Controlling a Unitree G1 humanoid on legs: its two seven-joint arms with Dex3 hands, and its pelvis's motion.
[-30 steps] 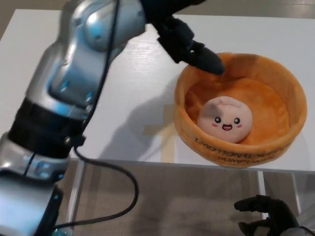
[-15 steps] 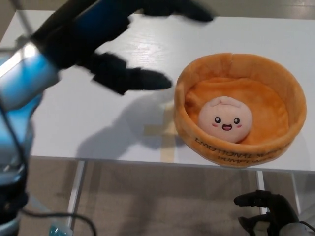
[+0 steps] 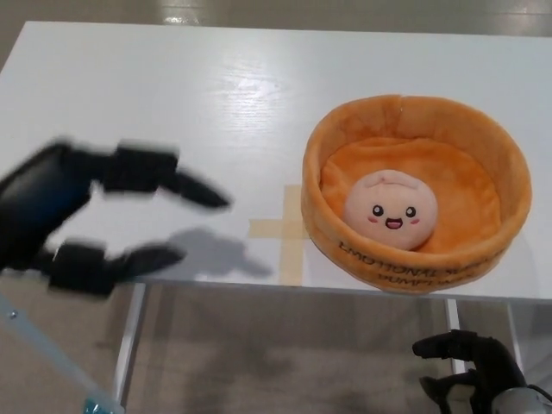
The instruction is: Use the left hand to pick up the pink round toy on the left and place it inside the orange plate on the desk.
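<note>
Pulling back from the plate's rim, the left hand [image 3: 82,220] is now hovering low at the left, over the near edge of the counter [image 3: 172,112], well apart from the plate [image 3: 414,267]. Its thick black fingers [image 3: 185,185] are partly open and closing, thumb below and two fingers above, with nothing between them and nothing touching them; motion is blurring its outline. Its shadow is falling on the counter just beside a cross of tan tape [image 3: 289,231].

Inside the plate, the pink toy [image 3: 392,210] is sitting on the floor of the bowl toward the near wall, a soft rounded ball with a stitched smiling face and rosy cheeks. Plush orange fabric is forming the plate's thick, padded, upright wall, with dark lettering running along its near outer side. White, faintly grained wood is making up the counter top.

At the lower right corner, below the counter edge, the right hand [image 3: 470,384] is hanging with its fingers loosely curled and empty.
</note>
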